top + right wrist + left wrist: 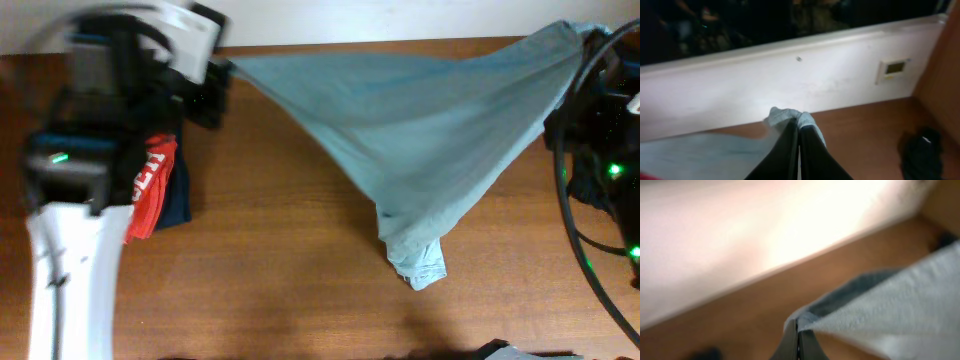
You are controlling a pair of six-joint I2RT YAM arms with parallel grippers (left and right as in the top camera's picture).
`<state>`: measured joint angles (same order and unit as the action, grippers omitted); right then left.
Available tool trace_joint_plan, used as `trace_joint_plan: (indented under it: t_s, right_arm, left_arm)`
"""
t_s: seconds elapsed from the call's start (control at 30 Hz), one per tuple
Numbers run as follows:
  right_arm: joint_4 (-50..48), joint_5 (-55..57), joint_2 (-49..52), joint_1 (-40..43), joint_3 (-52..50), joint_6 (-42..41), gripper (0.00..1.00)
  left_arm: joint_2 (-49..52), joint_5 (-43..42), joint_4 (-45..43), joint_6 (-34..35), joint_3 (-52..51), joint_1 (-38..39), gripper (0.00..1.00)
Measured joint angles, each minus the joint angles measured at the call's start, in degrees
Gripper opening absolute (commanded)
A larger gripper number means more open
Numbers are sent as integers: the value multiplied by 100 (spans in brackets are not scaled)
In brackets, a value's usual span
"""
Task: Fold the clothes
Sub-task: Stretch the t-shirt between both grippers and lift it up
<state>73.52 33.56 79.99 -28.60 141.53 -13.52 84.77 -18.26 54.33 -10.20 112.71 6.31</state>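
The clothes, a pale grey-blue t-shirt (420, 130), hang stretched in the air between both grippers, and the lowest fold (418, 265) sags down to the wooden table (270, 280). My left gripper (222, 72) pinches the shirt's left end at the back left. In the left wrist view that gripper (798, 325) is shut on an edge of the shirt (900, 305). My right gripper (597, 42) holds the opposite end at the back right. The right wrist view shows this gripper (799, 124) shut, with bunched shirt fabric (782, 116) over its tips.
A red t-shirt with white lettering (150, 185) lies on a dark garment (178, 200) beneath the left arm. Black cables (572, 210) loop at the right edge. A black object (922, 150) lies on the table near the white back wall (790, 85).
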Motion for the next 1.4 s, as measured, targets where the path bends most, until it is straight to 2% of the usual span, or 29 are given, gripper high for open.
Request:
trace_joint_plan:
  t_s: [0.27,0.47,0.67,0.8,0.97,1.13,1.4]
  right_arm:
    - [673,225,254,0,0,-645,4]
    - [1338,-20,424,203,0,-1408,4]
    - [1668,-874,745,1176,0,-1786,4]
    - [1311,-1259,911,2096,-13,-1615,4]
    - [551,-2120,905,2944,129,-739,4]
    - [219,-2715,726,3088,643,-361,4]
    - [140,-2839,22,3093,1029,-258,4]
  left_arm:
    - [-170,227,656,-2,1556,-289,1]
    - [-216,275,903,0,1786,-291,1]
    - [-173,551,981,-7,1786,-289,0]
    - [-173,999,929,-59,1888,-289,0]
    - [-168,1119,682,-221,2426,-289,0]
    - [-170,1073,348,-330,3270,-289,0]
    - [-339,1169,162,-374,4162,-289,0]
